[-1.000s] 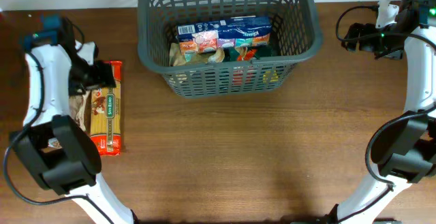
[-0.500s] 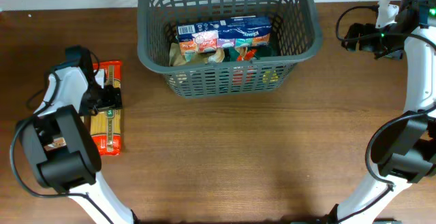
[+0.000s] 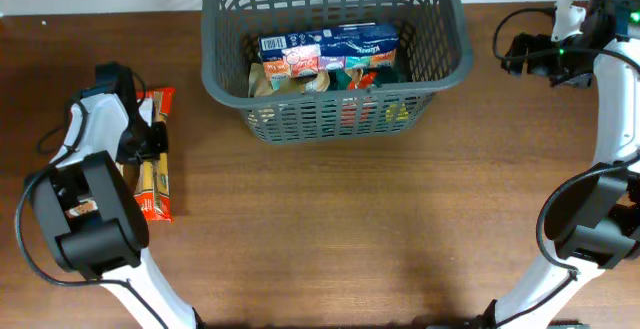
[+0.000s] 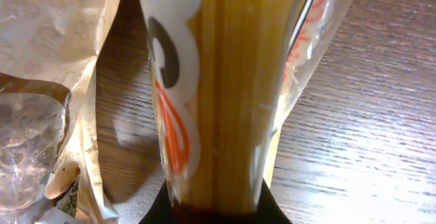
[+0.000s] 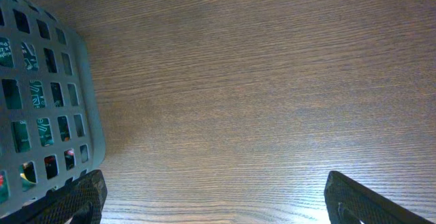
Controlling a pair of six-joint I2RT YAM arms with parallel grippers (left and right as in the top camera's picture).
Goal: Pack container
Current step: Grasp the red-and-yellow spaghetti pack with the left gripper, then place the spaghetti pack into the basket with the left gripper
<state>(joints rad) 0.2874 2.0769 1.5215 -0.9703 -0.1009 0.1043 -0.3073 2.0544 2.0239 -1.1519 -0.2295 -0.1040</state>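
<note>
Several packets (image 3: 300, 81) in container (image 3: 335, 121) | spaghetti pack (image 3: 155, 189) outside, left jaws clamping

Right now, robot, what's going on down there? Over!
Left gripper shut on spaghetti pack. Right gripper open, empty, beside basket. Basket part-filled with food packets. Crinkly bag lying beside the spaghetti.

1. I have the container (image 3: 440, 64) far and centre on the table (image 3: 350, 229), with food boxes (image 3: 330, 47) inside it.
2. The pasta packet (image 3: 152, 184) lies at the left, a bag (image 4: 41, 67) just beside it.
3. My right tool (image 5: 214, 200) sits right of the container.
</note>
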